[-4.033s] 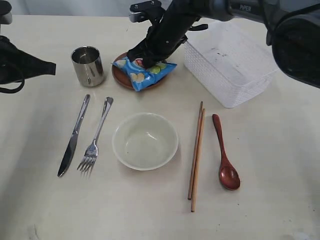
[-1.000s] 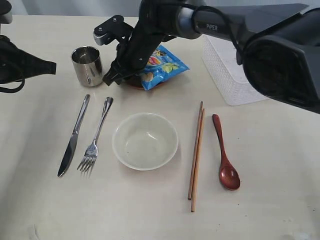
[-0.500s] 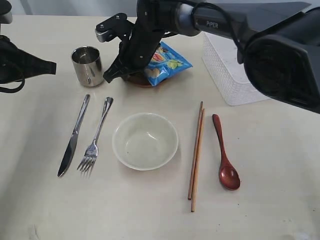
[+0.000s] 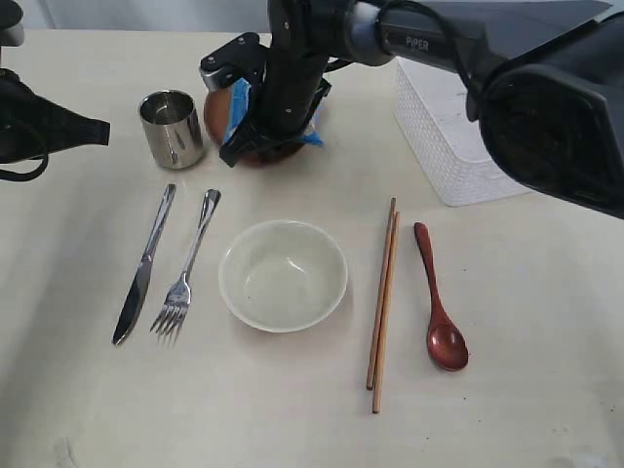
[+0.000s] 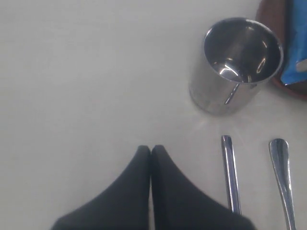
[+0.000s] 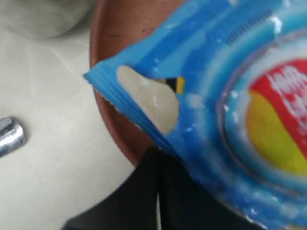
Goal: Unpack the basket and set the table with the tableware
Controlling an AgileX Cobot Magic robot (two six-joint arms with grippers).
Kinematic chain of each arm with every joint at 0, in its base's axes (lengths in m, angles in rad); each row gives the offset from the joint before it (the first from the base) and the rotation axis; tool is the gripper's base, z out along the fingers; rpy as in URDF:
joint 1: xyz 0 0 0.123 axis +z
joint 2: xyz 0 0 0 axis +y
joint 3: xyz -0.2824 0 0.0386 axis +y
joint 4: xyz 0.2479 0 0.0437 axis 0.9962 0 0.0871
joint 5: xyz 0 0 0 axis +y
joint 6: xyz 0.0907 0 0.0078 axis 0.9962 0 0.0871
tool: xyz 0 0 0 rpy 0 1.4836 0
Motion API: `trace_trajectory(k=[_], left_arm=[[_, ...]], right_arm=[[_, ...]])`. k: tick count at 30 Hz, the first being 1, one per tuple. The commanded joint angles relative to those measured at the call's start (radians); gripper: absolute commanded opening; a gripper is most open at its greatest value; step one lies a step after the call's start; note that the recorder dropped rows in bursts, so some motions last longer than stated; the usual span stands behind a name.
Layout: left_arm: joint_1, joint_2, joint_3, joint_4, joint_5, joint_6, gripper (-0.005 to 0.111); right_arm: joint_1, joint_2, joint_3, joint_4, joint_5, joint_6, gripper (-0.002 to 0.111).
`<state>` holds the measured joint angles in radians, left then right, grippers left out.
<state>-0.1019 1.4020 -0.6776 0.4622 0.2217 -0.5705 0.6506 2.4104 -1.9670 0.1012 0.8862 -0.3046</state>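
A cream bowl (image 4: 283, 275) sits in the middle of the tabletop (image 4: 292, 419). At its 9 o'clock lie a fork (image 4: 185, 265) and, farther out, a knife (image 4: 144, 265), handles toward 12. At 3 o'clock lie two chopsticks (image 4: 383, 304), touching each other, with a red-brown spoon (image 4: 439, 297) just beside them. A steel cup (image 4: 173, 128) stands at 11 o'clock. At 12 o'clock the right arm (image 4: 292, 68) hides most of a brown plate (image 4: 216, 112) and a blue bag (image 4: 239, 109); the plate may be tipped up. The right claw (image 4: 239, 146) is at its rim. A white basket (image 4: 439, 127) sits at 2 o'clock. The left claw (image 4: 102, 127), closed to a point, hangs at 10 o'clock.
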Motion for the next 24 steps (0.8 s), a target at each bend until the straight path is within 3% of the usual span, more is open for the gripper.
trace_trajectory(k=[1,11,17,24], left_arm=[[0.003,-0.001,0.007,-0.005,-0.008,-0.003,0.0],[0.003,-0.001,0.007,-0.005,-0.008,-0.003,0.0],[0.003,-0.001,0.007,-0.005,-0.008,-0.003,0.0],[0.003,-0.001,0.007,-0.005,-0.008,-0.003,0.0]], right_arm=[[-0.005,-0.027,-0.034,0.01,-0.031,0.003,-0.001],[-0.005,-0.061,-0.129,0.01,0.002,-0.004,-0.001],[-0.041,-0.06,-0.173,-0.002,-0.166,-0.005,-0.001],[-0.1,0.028,-0.173,0.121,-0.291,-0.089,-0.001]])
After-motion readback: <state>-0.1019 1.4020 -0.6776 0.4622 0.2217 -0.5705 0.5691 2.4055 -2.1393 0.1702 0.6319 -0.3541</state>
